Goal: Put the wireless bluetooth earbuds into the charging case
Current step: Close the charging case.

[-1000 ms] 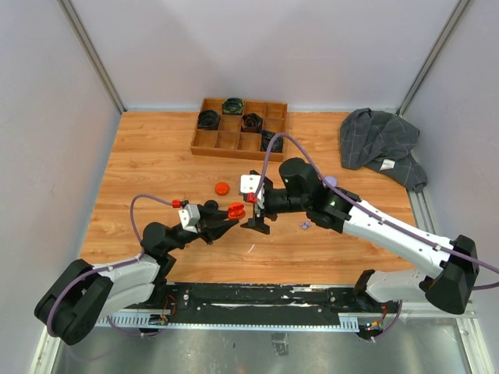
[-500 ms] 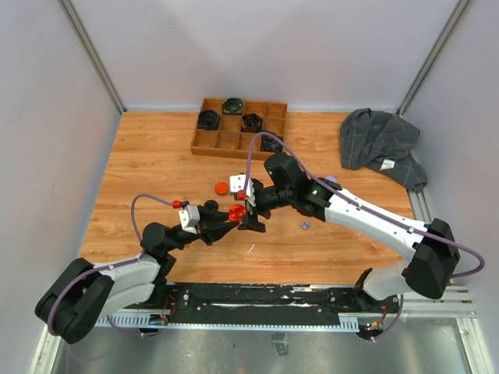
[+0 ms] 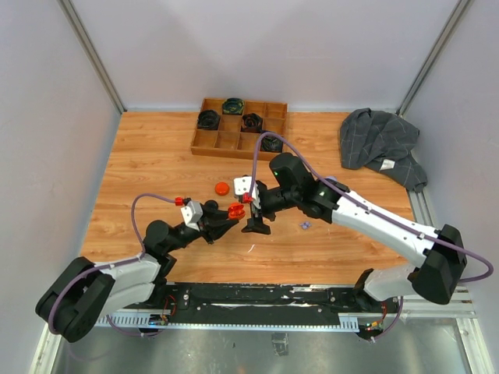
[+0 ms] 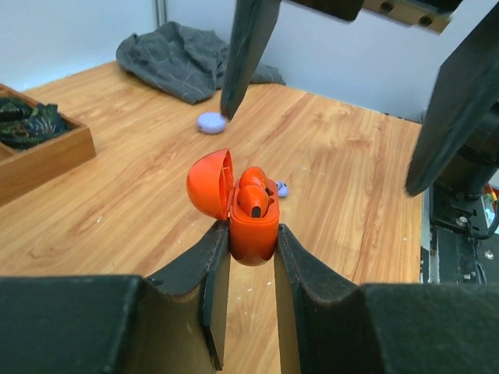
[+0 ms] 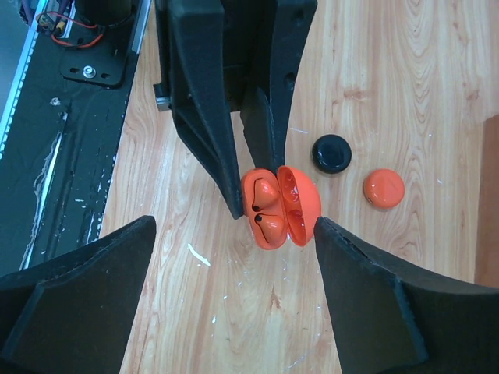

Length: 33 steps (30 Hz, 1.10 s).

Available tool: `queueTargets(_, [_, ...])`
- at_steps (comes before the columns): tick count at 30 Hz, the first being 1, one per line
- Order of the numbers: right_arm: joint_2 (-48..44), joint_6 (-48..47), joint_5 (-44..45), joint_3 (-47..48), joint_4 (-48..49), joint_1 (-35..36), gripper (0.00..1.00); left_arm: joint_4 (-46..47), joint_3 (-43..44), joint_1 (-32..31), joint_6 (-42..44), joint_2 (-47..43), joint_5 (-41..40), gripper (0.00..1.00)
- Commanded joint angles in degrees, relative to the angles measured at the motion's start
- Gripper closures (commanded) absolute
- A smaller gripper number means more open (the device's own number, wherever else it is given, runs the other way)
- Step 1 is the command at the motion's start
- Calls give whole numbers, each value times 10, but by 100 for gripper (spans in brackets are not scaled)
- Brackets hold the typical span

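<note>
Left gripper (image 3: 226,220) pinches the orange case (image 4: 253,234) above the table (image 3: 156,156) middle, toward its near edge. The lid (image 4: 210,185) is open and both orange earbuds (image 5: 263,206) sit inside. Right gripper (image 3: 256,224) hangs wide open and empty above. Risk: an off-centre lid push twists the case loose.

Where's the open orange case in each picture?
Top view: orange case near the centre, in the left gripper.
Left wrist view: centre, pinched between the fingers, lid open leftward.
Right wrist view: centre, earbuds showing inside.
Shared landmark: the left gripper holding it.
</note>
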Motion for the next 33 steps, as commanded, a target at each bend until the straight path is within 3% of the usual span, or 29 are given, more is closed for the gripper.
queueTargets(1, [-33, -11, 12, -10, -6, -5, 16, -8, 9, -1, 3, 12, -16, 98])
queueTargets(7, [-59, 3, 49, -39, 7, -8, 16, -9, 14, -1, -2, 29, -18, 98])
queueTargets(11, [-53, 4, 54, -47, 28, -10, 15, 36, 9, -1, -5, 38, 25, 98])
queueTargets(21, [25, -13, -4, -2, 11, -9, 14, 92, 2, -4, -8, 50, 89, 97])
queueTargets(33, [38, -28, -69, 8, -43, -10, 19, 37, 12, -4, -15, 47, 19, 97])
